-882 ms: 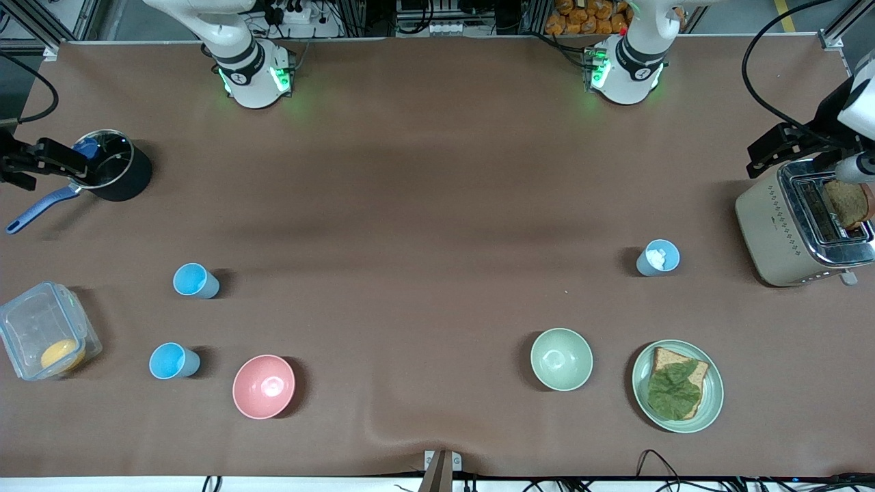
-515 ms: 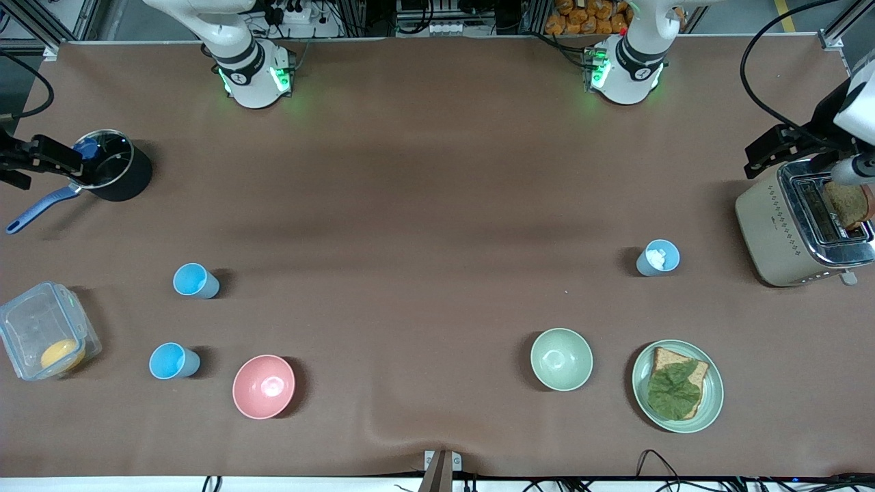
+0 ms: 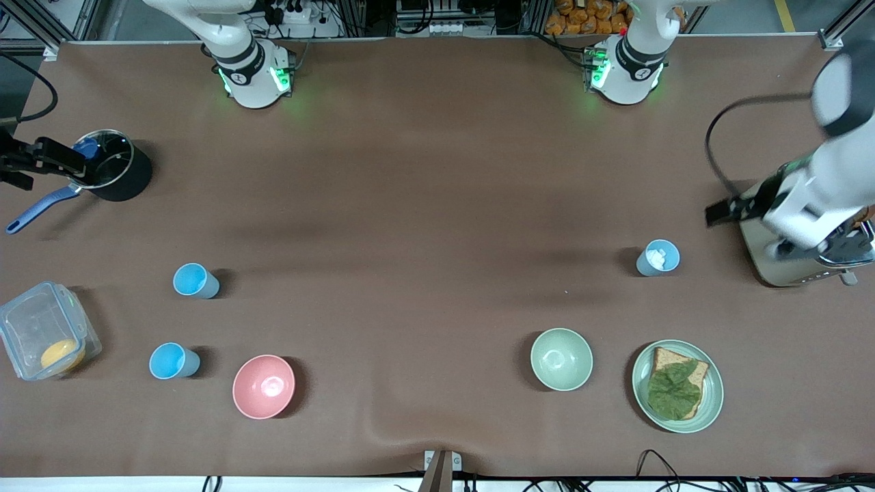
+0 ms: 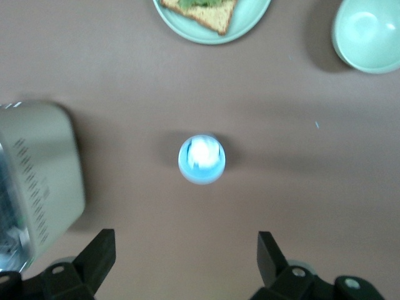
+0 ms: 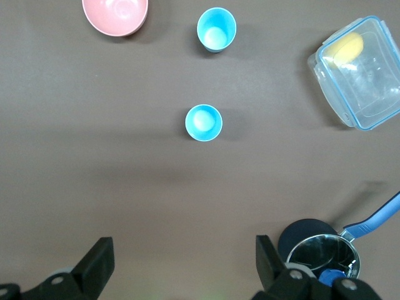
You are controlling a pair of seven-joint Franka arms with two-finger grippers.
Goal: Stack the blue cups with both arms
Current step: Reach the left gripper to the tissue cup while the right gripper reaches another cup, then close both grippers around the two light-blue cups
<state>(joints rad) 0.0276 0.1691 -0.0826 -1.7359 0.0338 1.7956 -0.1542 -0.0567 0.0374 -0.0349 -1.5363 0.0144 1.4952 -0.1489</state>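
Three blue cups stand upright on the brown table. One sky blue cup [image 3: 195, 280] and another [image 3: 173, 361] are near the right arm's end; both show in the right wrist view [image 5: 204, 122] [image 5: 216, 29]. A paler cup [image 3: 658, 257] with something white inside stands beside the toaster and shows in the left wrist view [image 4: 201, 159]. My left gripper [image 3: 723, 212] [image 4: 185, 262] is open and empty, in the air between the toaster and that cup. My right gripper [image 3: 65, 162] [image 5: 184, 262] is open and empty, up beside the saucepan.
A toaster [image 3: 772, 263] stands at the left arm's end. A green plate with bread and a leaf [image 3: 711, 396], a pale green bowl [image 3: 561, 359] and a pink bowl [image 3: 263, 386] lie nearer the camera. A black saucepan [image 3: 119, 174] and a clear lidded container [image 3: 41, 338] stand at the right arm's end.
My left arm has swung off the toaster's top toward the paler cup. My right gripper has barely shifted. The cups have not moved.
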